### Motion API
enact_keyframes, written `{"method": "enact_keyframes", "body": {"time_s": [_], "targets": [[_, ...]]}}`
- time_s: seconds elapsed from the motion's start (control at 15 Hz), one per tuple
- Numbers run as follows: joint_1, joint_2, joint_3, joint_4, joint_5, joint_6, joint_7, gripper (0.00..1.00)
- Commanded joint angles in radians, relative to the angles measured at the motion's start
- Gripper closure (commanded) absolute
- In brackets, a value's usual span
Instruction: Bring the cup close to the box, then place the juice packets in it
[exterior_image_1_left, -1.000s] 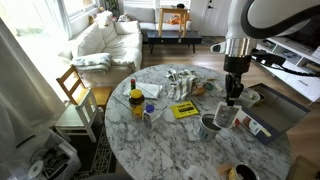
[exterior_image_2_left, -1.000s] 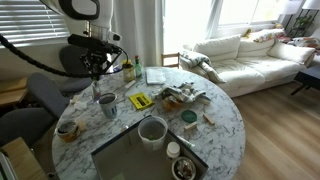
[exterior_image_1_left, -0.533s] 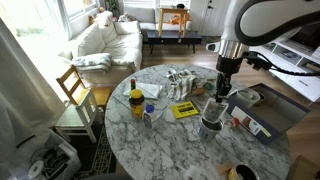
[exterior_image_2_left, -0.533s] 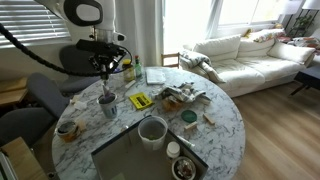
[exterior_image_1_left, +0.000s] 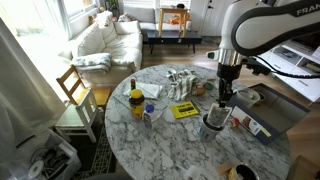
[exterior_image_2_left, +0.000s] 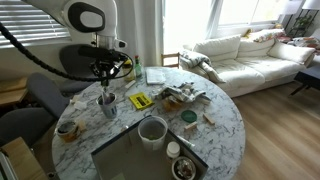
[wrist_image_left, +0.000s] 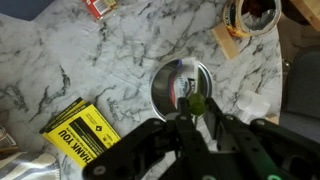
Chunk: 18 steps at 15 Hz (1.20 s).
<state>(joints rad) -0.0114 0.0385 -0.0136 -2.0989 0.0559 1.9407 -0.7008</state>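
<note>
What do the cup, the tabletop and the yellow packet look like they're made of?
The cup: probably brushed metal, silver-grey with a dull sheen. The tabletop: looks like marble or a marble-look surface, white with grey veins. The yellow packet: likely printed paper or film, flat; cannot tell which.

The table (wrist_image_left: 80, 50) is smooth marble, white with grey veins, faintly glossy. The cup (wrist_image_left: 172, 78) is bare metal, shiny and reflective inside. The yellow packet (wrist_image_left: 80, 128) has a glossy printed face. The box (exterior_image_2_left: 120, 160) looks matt grey; the sofa (exterior_image_2_left: 240, 55) is pale cloth.
</note>
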Motion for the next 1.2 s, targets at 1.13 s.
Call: {"method": "enact_keyframes", "body": {"time_s": [1.13], "targets": [[0.007,0.051,0.024,-0.118,-0.09,0.238,0.196,0.95]]}}
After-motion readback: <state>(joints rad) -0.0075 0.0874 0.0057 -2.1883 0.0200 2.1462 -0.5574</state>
